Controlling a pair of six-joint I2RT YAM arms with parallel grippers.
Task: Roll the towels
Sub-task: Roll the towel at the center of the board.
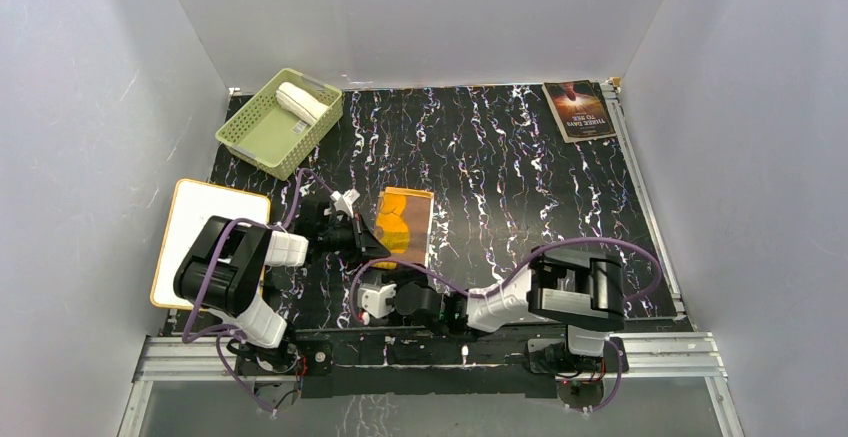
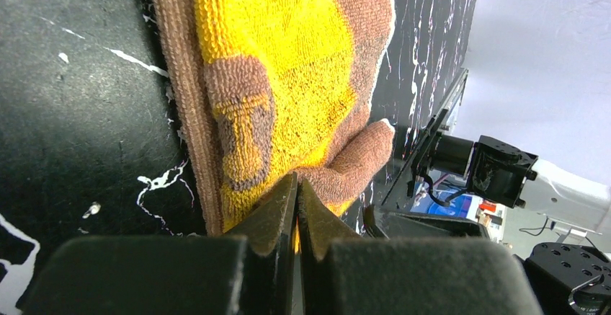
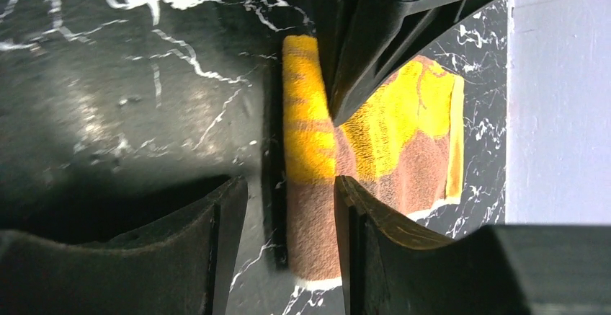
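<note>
Overhead, the mustard-yellow, tan-brown terry towel (image 1: 406,219) lies centre-left on the black marbled table (image 1: 520,187), rolled cream-white towel (image 1: 300,102) in the green slatted basket (image 1: 262,135) upper left; only wrist views show the left gripper (image 2: 297,185) pinched tight on the yellow towel's corner, right gripper (image 3: 288,182) half-spread astride its rolled edge.

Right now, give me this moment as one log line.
step: rolling yellow towel | left gripper: shut on its edge | right gripper: open astride rolled edge | white towel: rolled, in basket
</note>
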